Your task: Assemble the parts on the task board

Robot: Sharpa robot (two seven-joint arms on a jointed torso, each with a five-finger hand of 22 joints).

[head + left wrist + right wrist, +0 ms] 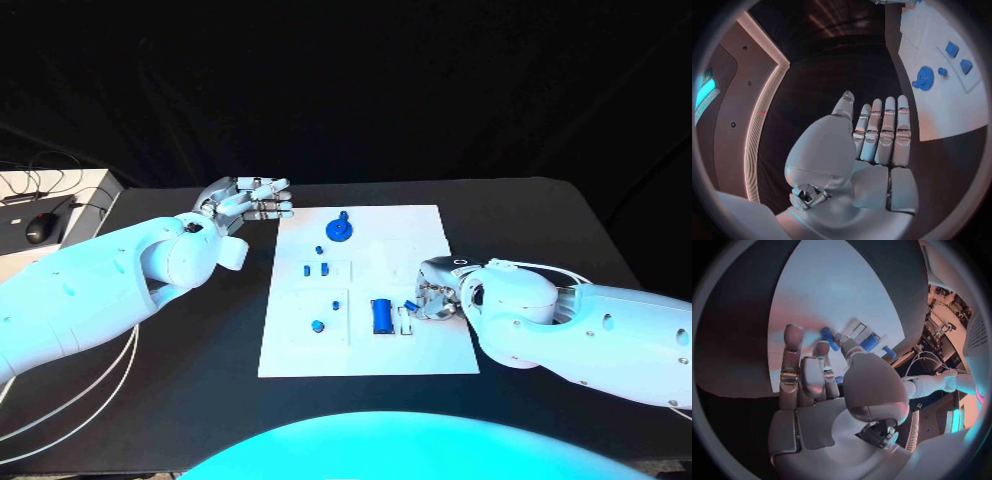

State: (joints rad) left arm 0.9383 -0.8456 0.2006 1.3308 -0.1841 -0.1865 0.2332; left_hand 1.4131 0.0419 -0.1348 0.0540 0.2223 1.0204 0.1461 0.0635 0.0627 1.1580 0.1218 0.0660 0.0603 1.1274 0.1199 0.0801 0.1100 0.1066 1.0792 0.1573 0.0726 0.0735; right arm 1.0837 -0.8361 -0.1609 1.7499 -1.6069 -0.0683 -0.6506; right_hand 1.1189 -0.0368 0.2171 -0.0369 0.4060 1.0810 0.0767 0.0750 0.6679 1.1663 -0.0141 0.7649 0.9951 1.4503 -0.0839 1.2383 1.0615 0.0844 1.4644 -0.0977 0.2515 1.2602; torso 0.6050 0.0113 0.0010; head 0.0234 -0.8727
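Two hands: both were in the head view.
Left hand (245,203): upper left of centre, off the board's corner; fingers straight and together, holding nothing.
Right hand (437,292): centre right, over the board's right edge; fingers curled down at a small blue part (827,337); grip cannot be told.
Task board (433,355): frame centre on the black table (173,400).
Parts: round gear (339,230) near the top, long block (381,316) low, beside the right hand.
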